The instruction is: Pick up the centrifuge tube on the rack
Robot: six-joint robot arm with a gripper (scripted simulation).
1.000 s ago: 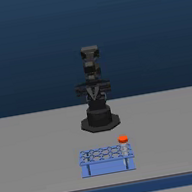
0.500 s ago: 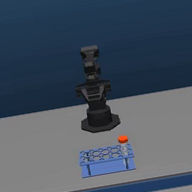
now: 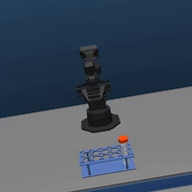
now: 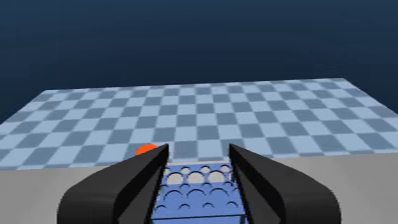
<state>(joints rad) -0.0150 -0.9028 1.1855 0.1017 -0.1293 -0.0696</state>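
1. Arm [image 3: 95,91]: a single dark arm stands upright on an octagonal base [image 3: 100,122] near the middle of the grey tabletop [image 3: 37,149]. In the exterior view it rises straight above its base, well apart from the items in front of it.

2. End effector [image 4: 197,150]: the wrist view shows two dark fingers [image 4: 133,180] spread apart, with an open gap between them. Nothing is held. In the exterior view the end effector cannot be told apart from the rest of the arm.

3. Rack [image 3: 106,159]: a low blue rectangular stand with rows of round holes in its top and an open front. It sits on the tabletop between the arm's base and the near edge. In the wrist view its holed top [image 4: 200,192] shows through the gap between the fingers.

4. Centrifuge tube [image 3: 124,147]: a slim pale tube with a round orange-red cap, standing upright in the rack at the far corner on the exterior view's right. The cap rises just above the rack's top. In the wrist view only the cap [image 4: 147,149] is seen, beside one finger and outside the gap; the tube body is hidden there.

5. Contact: the fingers touch neither rack nor tube in either view.

6. Surroundings: beyond the tabletop edge, the wrist view shows a blue checkered floor [image 4: 222,115] under a dark blue backdrop.
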